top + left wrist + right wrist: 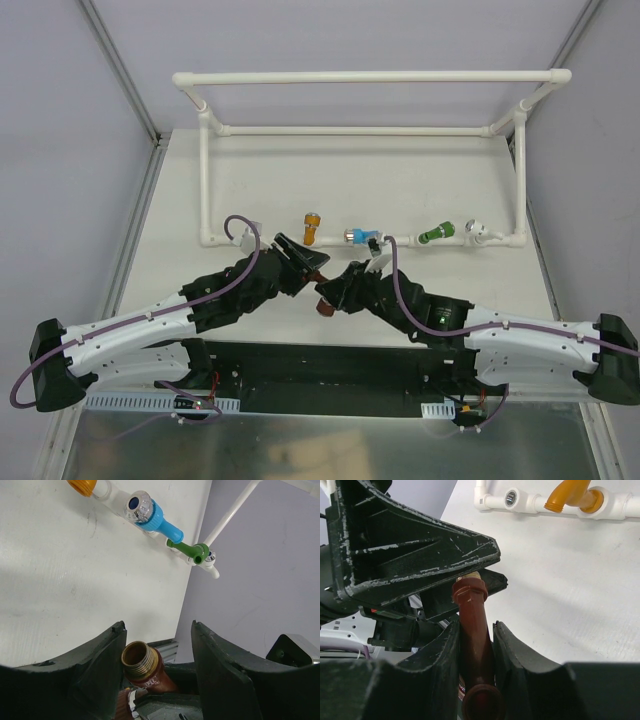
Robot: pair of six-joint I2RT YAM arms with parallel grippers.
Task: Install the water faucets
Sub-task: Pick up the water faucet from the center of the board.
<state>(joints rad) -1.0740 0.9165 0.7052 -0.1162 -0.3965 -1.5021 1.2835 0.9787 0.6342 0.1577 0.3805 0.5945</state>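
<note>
The brown faucet (475, 630) is held off the table between the two arms, my right gripper (476, 625) shut on its body. Its brass threaded end (137, 660) sits between the jaws of my left gripper (159, 626), which is open: the thread lies against the left finger, with a wide gap to the right one. In the top view both grippers meet at the brown faucet (325, 305) near the table's middle front. The orange faucet (312, 228), the blue faucet (362, 237) and the green faucet (436, 234) sit on the front pipe.
The white PVC pipe frame (360, 131) stands across the back of the table, with its low front pipe just beyond the grippers. An open socket (510, 499) shows on that pipe beside the orange faucet (572, 495). A black rail runs along the near edge.
</note>
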